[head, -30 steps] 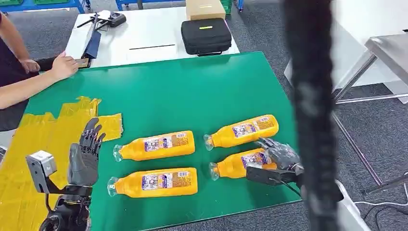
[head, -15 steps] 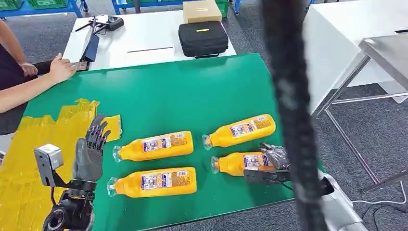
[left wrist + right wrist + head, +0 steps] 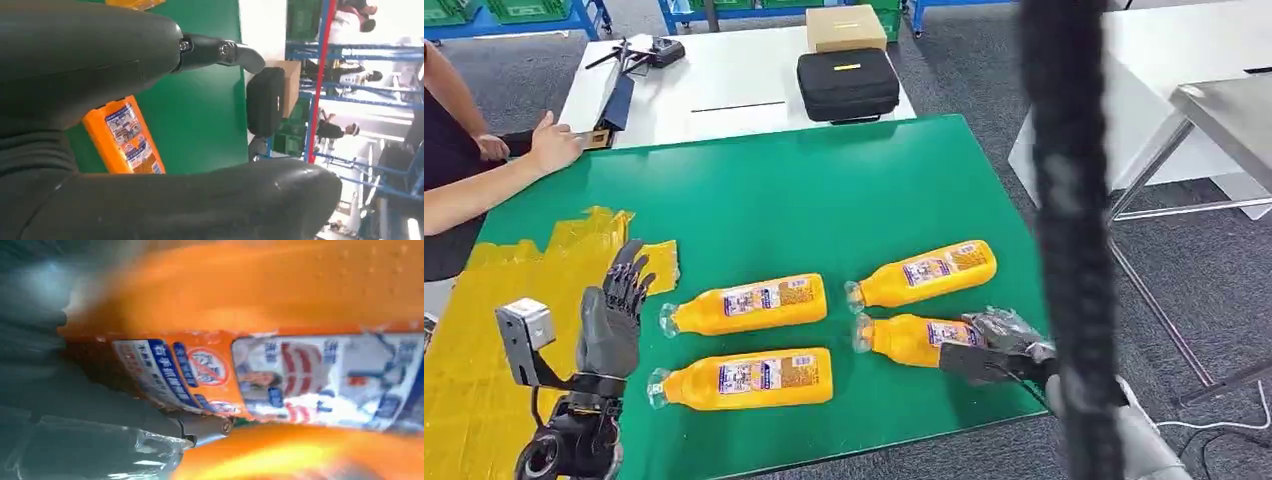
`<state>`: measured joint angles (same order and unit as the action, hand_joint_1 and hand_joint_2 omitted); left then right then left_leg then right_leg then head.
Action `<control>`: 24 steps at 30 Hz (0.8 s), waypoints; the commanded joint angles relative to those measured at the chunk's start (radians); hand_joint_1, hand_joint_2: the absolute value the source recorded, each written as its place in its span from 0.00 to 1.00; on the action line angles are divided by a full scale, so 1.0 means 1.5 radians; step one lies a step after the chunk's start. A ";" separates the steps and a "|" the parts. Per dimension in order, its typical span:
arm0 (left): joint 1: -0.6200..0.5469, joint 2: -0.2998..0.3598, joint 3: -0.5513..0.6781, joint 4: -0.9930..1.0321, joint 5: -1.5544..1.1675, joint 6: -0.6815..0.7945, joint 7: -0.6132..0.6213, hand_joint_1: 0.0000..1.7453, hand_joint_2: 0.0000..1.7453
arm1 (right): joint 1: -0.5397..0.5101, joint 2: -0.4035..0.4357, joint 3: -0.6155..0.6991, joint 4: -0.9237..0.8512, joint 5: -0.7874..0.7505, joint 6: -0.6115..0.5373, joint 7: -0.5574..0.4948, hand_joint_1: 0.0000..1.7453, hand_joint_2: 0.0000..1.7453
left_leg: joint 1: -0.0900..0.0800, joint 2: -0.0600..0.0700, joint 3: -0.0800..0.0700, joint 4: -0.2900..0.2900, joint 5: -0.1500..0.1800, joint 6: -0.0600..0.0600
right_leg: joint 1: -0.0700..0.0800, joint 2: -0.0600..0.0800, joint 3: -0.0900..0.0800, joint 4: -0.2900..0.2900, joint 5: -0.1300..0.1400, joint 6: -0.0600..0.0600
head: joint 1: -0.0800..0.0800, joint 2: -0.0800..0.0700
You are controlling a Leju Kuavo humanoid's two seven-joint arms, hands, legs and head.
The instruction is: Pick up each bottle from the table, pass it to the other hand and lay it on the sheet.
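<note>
Sheeting [image 3: 484, 330], yellow and crinkled, covers the left end of the green table [image 3: 804, 200], its edge ragged where it meets the bare green. Left hand [image 3: 609, 320] stands raised over the sheet's right margin, palm upright, fingers [image 3: 629, 275] spread apart and holding nothing; left wrist view confirms thumb and a dark finger well apart with green table between. Just right of it, two orange bottles lie on their sides, caps toward the sheet: far-left bottle [image 3: 746, 305] and, nearer the robot, near-left bottle [image 3: 744, 378], roughly parallel, apart from each other. Further right, far-right bottle [image 3: 924, 272] lies tilted, its base end angled away from the robot. Just beside it on the near side, near-right bottle [image 3: 909, 340] lies with its cap pointing left; right hand [image 3: 996, 345] is wrapped over its base end, fingers closed on the body. Right wrist view shows the printed label pressed close against the grey fingers. Blurred dark vertical band [image 3: 1074, 240] crosses the head view in front of the right arm. At far left a person's forearm [image 3: 484, 180] rests on the table's far corner. Beyond, a white table [image 3: 724, 75] carries a black case [image 3: 848, 85] and a cardboard box [image 3: 846, 27].
</note>
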<state>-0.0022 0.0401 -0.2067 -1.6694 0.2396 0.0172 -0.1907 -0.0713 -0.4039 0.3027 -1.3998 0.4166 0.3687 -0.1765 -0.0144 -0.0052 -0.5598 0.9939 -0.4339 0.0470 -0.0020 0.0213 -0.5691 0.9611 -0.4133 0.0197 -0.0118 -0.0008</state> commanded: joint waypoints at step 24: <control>-0.156 0.015 -0.117 0.052 0.151 -0.015 0.007 0.00 1.00 | -0.256 0.278 0.060 0.097 -0.257 -0.244 0.105 1.00 1.00 | 0.000 0.000 -0.014 0.000 0.007 -0.004 | 0.000 -0.002 -0.014 0.002 0.004 0.000 | 0.000 0.000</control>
<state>-0.1438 0.0202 -0.3185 -1.6953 0.4429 0.0080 -0.1778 -0.3373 -0.0619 0.2875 -1.4689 0.0049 0.0118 -0.0386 -0.0148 -0.0086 -0.5834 0.9941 -0.4224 0.0447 -0.0036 0.0177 -0.5926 0.9647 -0.4070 0.0203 -0.0119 -0.0008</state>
